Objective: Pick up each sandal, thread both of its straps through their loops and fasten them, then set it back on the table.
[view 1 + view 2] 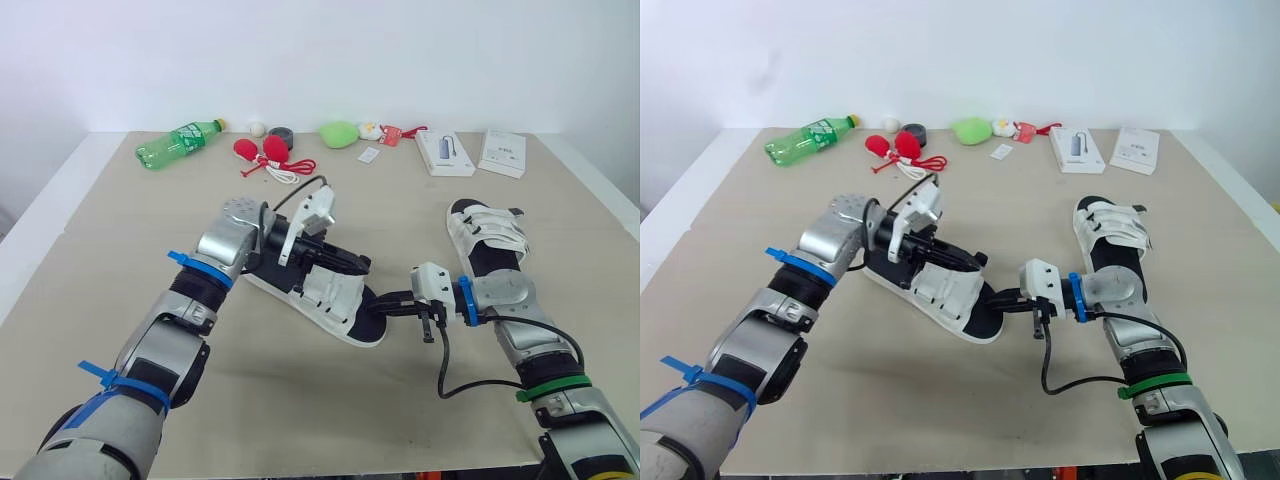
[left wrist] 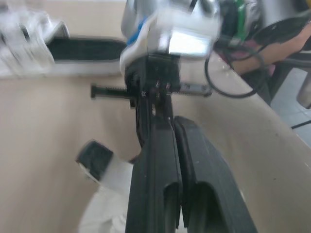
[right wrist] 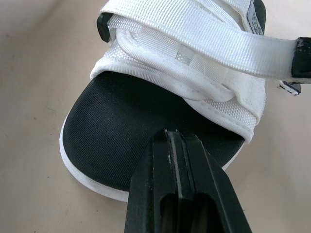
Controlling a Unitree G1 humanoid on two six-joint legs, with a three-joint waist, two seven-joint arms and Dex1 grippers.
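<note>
Between my two grippers lies the sandal (image 1: 330,297), flat on the worktop (image 1: 300,400). Its toe points at my right gripper (image 1: 380,304) and its heel end sits beneath my left wrist. My right gripper's fingers are pressed together with nothing between them. Their tips are over the black footbed at the toe, just short of the front strap (image 3: 194,63); I cannot tell whether they touch the footbed. The sole's white rim curves round on both sides of them.

My left gripper (image 1: 360,264) is pressed together too. It reaches over the sandal's white straps toward my right gripper, the two sets of tips close together. No strap is caught in it.

Behind my right wrist, the second sandal (image 1: 487,238) lies apart from the first.

Beyond both grippers a broad band of bare worktop stays open up to the far edge. Along that edge sit a green bottle (image 1: 178,143), red items (image 1: 265,152), a roll of tape (image 1: 281,134), a green lump (image 1: 340,134) and two white boxes (image 1: 445,152). Outside my left arm the surface is bare to the side edge, and the near edge runs close under my forearms.
</note>
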